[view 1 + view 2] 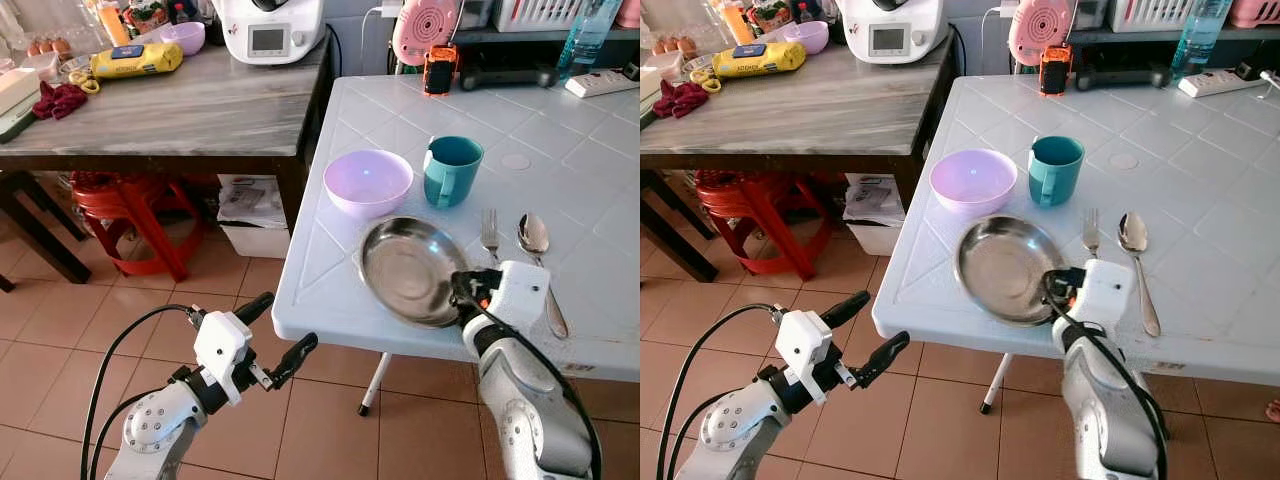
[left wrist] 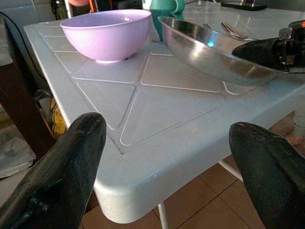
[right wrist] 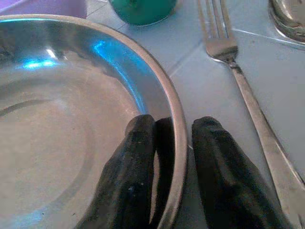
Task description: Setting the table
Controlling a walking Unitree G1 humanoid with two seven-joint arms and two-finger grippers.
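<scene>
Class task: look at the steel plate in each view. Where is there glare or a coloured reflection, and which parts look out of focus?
Right wrist view: blue glare streaks the steel plate; right gripper fingertips blurred. Left eye view: a bluish glint. Left wrist view: left gripper's fingers soft.

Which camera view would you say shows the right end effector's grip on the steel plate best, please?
The right wrist view: the right end effector straddles the steel plate rim, one finger inside, one outside. The eye views show the whole plate on the white table, grip small. The left wrist view shows it side-on.
</scene>
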